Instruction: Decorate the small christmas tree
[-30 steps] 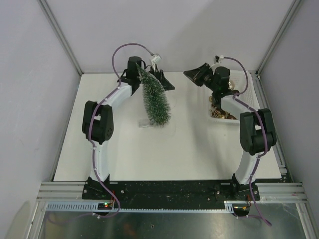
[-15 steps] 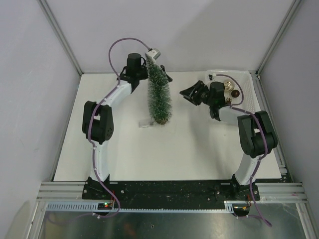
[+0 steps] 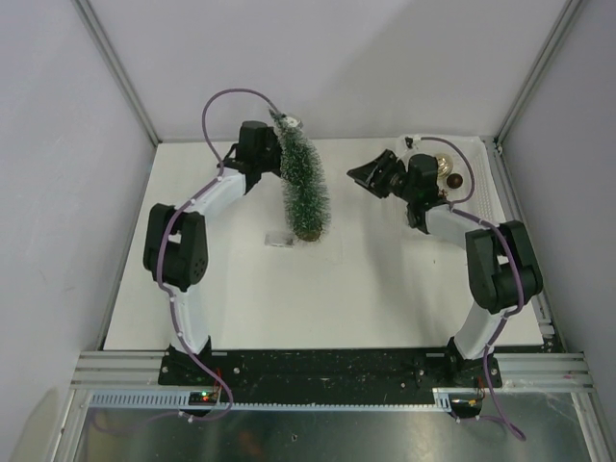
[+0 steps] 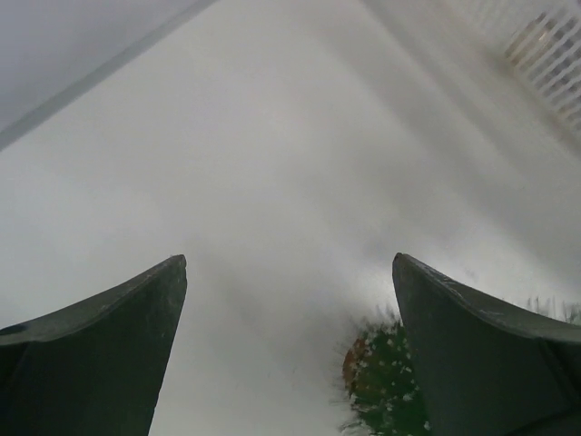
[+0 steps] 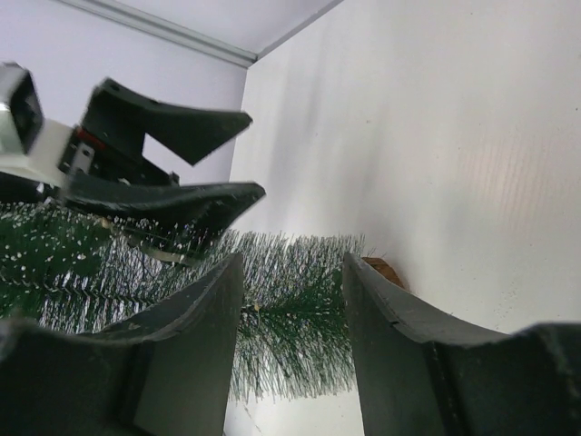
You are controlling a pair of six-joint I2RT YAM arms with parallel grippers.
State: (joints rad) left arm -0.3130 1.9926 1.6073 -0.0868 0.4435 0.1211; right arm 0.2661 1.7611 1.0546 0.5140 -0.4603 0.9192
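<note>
The tree [image 3: 306, 188] stands upright mid-surface [image 3: 366, 289], its long axis vertical. The left pincer [image 4: 290, 272], spread wide and empty, sits by the treetop and is the nearer. The right pincer [image 5: 292, 272], half-spread and holding nothing, faces the tree from its right.

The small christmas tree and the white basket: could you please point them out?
small christmas tree [image 3: 304, 185], top external view, middle of the bristles
white basket [image 3: 484, 188], top external view, right-hand mesh wall

Small christmas tree [image 3: 306, 197] stands between left end effector [image 3: 272, 146] and right end effector [image 3: 360, 176].
</note>
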